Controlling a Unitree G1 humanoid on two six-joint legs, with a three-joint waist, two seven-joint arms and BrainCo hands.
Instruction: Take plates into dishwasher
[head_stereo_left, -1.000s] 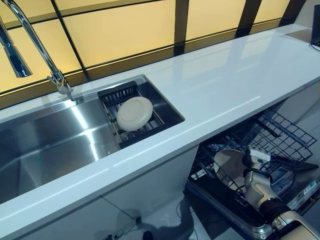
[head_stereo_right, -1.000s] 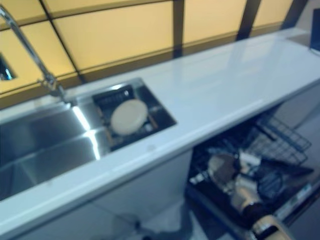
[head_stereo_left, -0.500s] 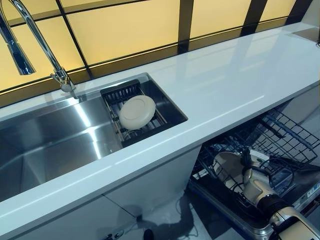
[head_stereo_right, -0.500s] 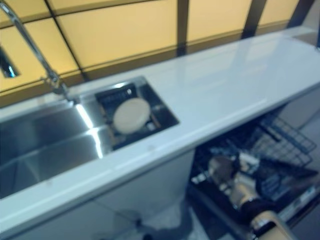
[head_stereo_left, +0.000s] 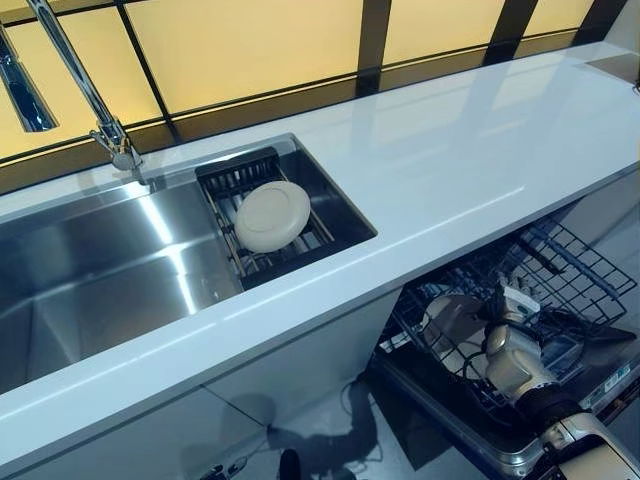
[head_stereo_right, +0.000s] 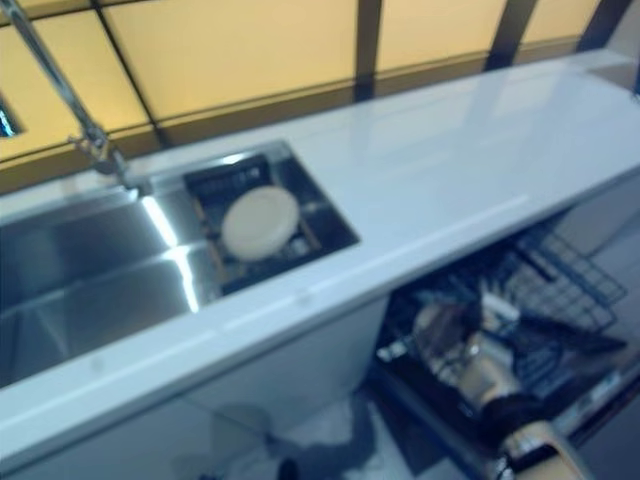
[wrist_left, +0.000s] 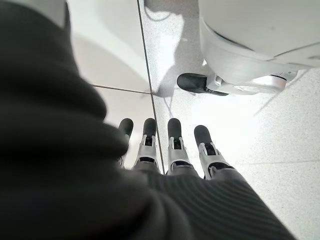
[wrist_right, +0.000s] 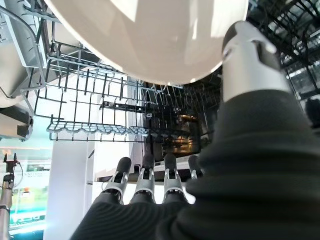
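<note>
Plate, cream, round, glossy, over dishwasher rack; R hand fingers straight, thumb touching rim.

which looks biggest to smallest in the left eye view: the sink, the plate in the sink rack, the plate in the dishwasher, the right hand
1. sink, by far the largest.
2. plate in the sink rack.
3. plate in the dishwasher and the right hand: they look alike, the plate partly hidden by rack wires and the hand, so no ranking.
</note>
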